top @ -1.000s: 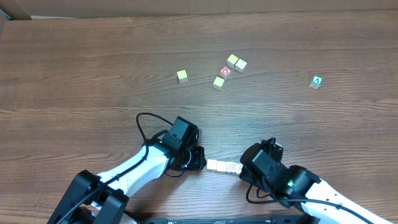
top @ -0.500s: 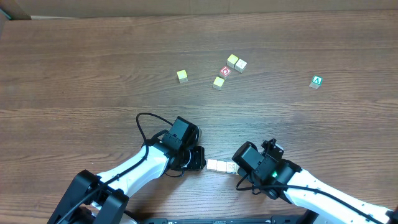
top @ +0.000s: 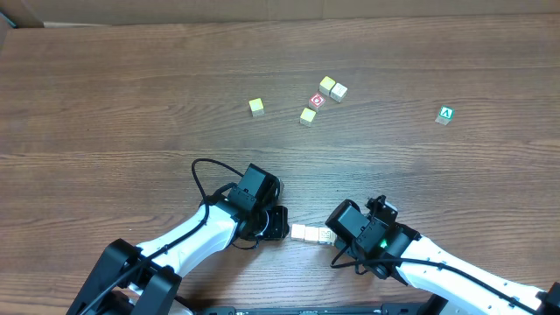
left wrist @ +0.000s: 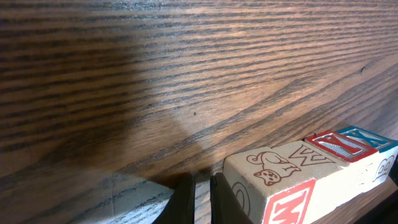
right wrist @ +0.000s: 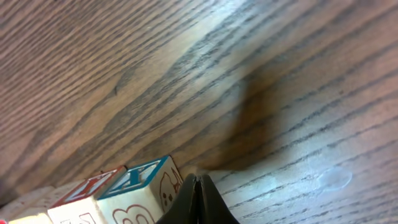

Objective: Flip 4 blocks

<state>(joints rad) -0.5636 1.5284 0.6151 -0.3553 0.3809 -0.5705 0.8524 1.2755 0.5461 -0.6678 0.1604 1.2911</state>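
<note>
Several small blocks with yellow or cream tops lie at the far middle of the table: one [top: 255,107], another [top: 307,115] and a touching pair [top: 332,88]. A short row of cream blocks [top: 308,234] lies near the front edge between both grippers. My left gripper [top: 283,227] [left wrist: 202,198] is shut on nothing, its tips beside the row's left end, a cat-print block [left wrist: 280,180] with a red letter. My right gripper [top: 335,236] [right wrist: 198,186] is shut and empty, right against the blue-framed end block [right wrist: 140,180].
A red cube with a white ring [top: 318,100] sits among the far blocks. A green "A" cube [top: 445,115] stands alone at the far right. A black cable loops over the left arm [top: 206,175]. The table's front edge runs just behind both arms.
My right gripper has come down at the right end of the row. The left gripper has closed its last small gap. The far blocks have not moved.
</note>
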